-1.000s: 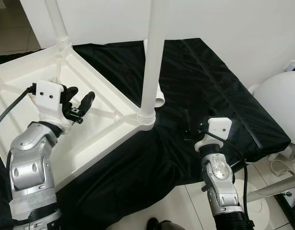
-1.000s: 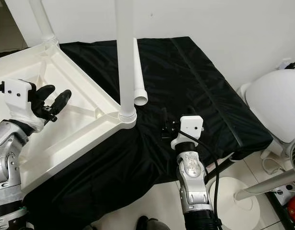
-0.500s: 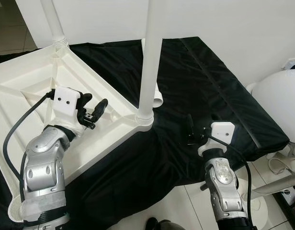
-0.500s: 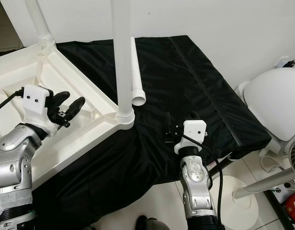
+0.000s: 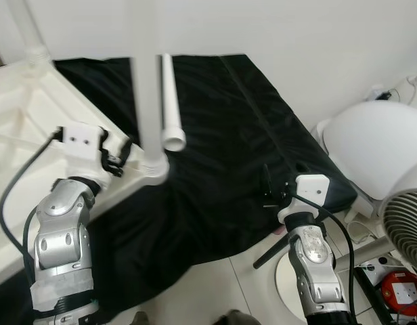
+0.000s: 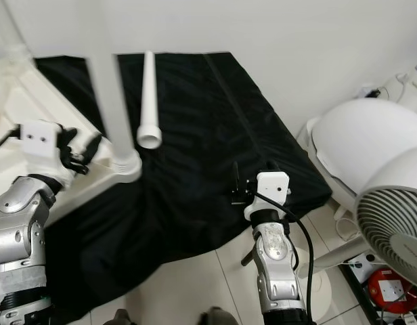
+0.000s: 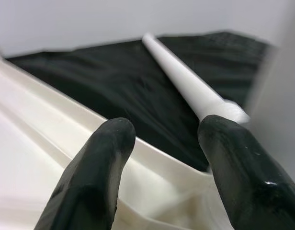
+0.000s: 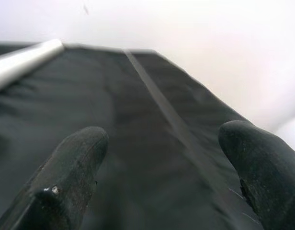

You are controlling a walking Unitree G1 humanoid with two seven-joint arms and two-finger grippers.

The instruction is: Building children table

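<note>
While camera panned, left gripper (image 5: 118, 157) nearer tabletop (image 5: 19, 122) corner.

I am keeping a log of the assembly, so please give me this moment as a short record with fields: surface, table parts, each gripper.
surface: black cloth
table top: white, upside down, on robot's left
fitted leg: upright in near corner socket
loose leg: lying on the cloth, free
left gripper: open, at the table top's rim
right gripper: open, empty, above the cloth's near edge

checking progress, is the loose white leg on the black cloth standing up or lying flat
Lying flat. The leg rests lengthwise on the black cloth, its open end facing the camera, beside the upturned table.
</note>
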